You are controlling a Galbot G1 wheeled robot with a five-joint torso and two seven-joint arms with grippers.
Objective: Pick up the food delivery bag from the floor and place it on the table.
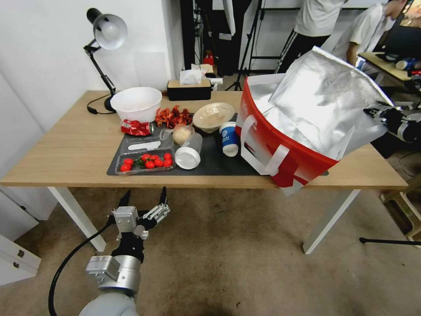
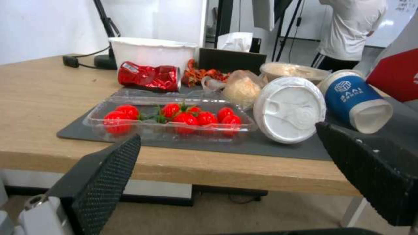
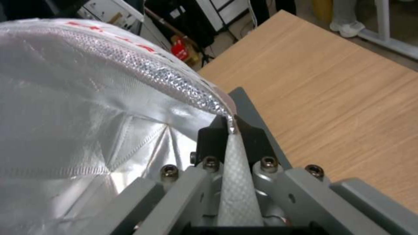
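The food delivery bag [image 1: 289, 145], red and white with silver foil lining [image 3: 87, 114], sits tilted on the right half of the table [image 1: 66, 149]. One lower corner pokes past the front edge. My right gripper [image 1: 379, 115] is at the bag's far right rim. In the right wrist view that gripper [image 3: 231, 127] is shut on a white strap at the foil rim. My left gripper [image 1: 145, 193] hangs open over the floor [image 1: 219, 245], just below the table's front edge. Nothing is between its fingers [image 2: 109, 169].
On the dark mat [image 1: 215, 160] lie a tray of tomatoes [image 1: 147, 161], a lidded cup [image 1: 189, 151], a blue cup [image 1: 229, 138], a crushed red can [image 1: 137, 127] and a bowl [image 1: 213, 116]. A white bowl [image 1: 137, 103], a lamp [image 1: 105, 35] and a tissue box [image 1: 189, 90] stand behind.
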